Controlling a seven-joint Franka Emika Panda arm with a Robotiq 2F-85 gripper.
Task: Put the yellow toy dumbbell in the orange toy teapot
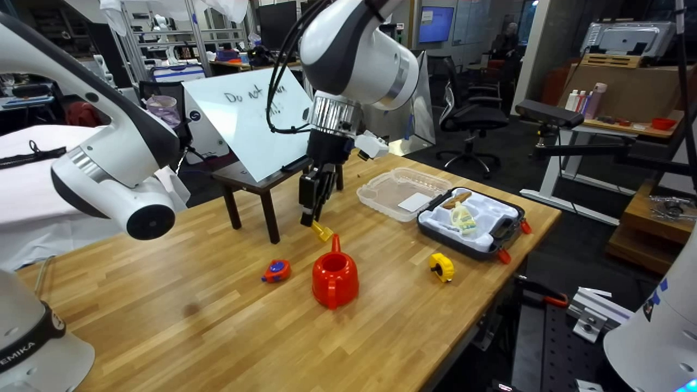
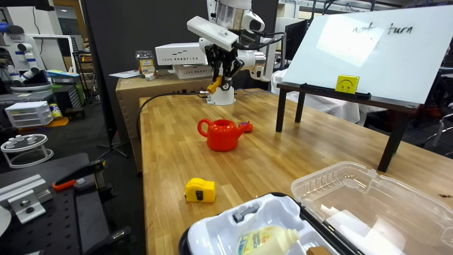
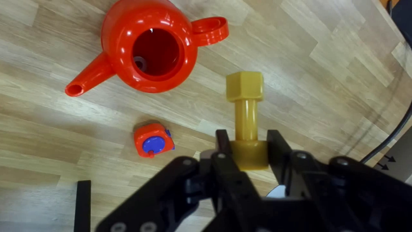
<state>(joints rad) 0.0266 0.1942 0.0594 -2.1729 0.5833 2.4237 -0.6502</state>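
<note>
You have the yellow toy dumbbell (image 3: pixel 246 119) in the gripper (image 3: pixel 248 141): both fingertips press on its near end, parted only by that end's width, and the bar and far knob stick out free, clear of the table (image 3: pixel 305 106). In the wrist view the dumbbell's long axis runs from six to twelve o'clock, straight on from the fingers. The orange toy teapot (image 3: pixel 119 38), which looks closer to red, stands upright with its round mouth uncovered and facing up. From your fingers that mouth lies at half past ten; from the free knob it is nearer ten. The handle points to about two, the spout to eight. The coming move turns on that sideways offset: I would travel toward half past ten, high enough to pass the handle, before lowering anything. In an exterior view the dumbbell (image 2: pixel 214 85) hangs at a slant, its free end lower and toward seven o'clock, so a steeper angle would probably help it enter end first. A knock on the rim could twist it in your grip. The red-and-blue toy (image 3: pixel 154 143) sits at nine o'clock from the fingers, likely off your path.
</note>
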